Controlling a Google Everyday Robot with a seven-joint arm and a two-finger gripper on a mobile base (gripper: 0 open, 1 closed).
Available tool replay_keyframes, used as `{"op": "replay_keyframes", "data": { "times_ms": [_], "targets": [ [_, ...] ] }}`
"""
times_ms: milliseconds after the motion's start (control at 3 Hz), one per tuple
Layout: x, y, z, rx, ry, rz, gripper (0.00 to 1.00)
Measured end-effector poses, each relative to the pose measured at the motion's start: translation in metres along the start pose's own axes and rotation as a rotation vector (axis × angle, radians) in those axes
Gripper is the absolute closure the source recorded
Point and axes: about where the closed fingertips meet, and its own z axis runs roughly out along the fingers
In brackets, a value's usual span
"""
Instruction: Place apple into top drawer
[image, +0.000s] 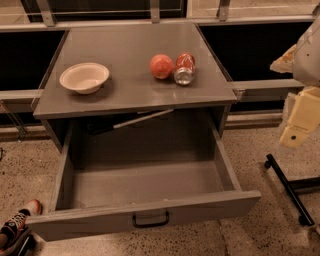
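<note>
**One apple on the counter, one drawer open below it**

We see one grey counter (130, 85) filling the middle of the view, with three things on its top. Under it, one drawer (145, 182) is pulled well out toward us. The drawer is wide and shallow, and we see nothing lying on its grey floor. Behind it, inside the cabinet opening, one pale thin rod (142, 119) lies at a slant.

At the right edge of the view, one pale arm comes down, ending in the cream-yellow hand (300, 122). The hand hangs off the counter's right side, well apart from everything on top and touching none of it. It is wide open. Below it, one black stand leg (287, 187) crosses the speckled floor.

On the counter we count one bowl (84, 77), pale and upright, near the left side. Well to its right is the one apple (161, 66), red-orange, around the middle of the top and not in the drawer. Just beside the apple on its right, one can (184, 69) lies on its side, its silver end facing us. We cannot tell whether the two touch.

The drawer's front has one small black handle (150, 220) at its centre. One shoe (17, 225) shows at the lower left corner.
</note>
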Motion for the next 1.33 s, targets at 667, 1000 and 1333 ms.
{"op": "replay_keyframes", "data": {
  "times_ms": [667,1000,1333],
  "targets": [
    [-0.020,-0.021,0.014,0.020,-0.032,-0.055,0.00],
    [-0.063,-0.057,0.043,0.051,-0.065,-0.166,0.00],
    [-0.104,-0.081,0.077,0.029,-0.075,-0.266,0.00]
  ]
}}
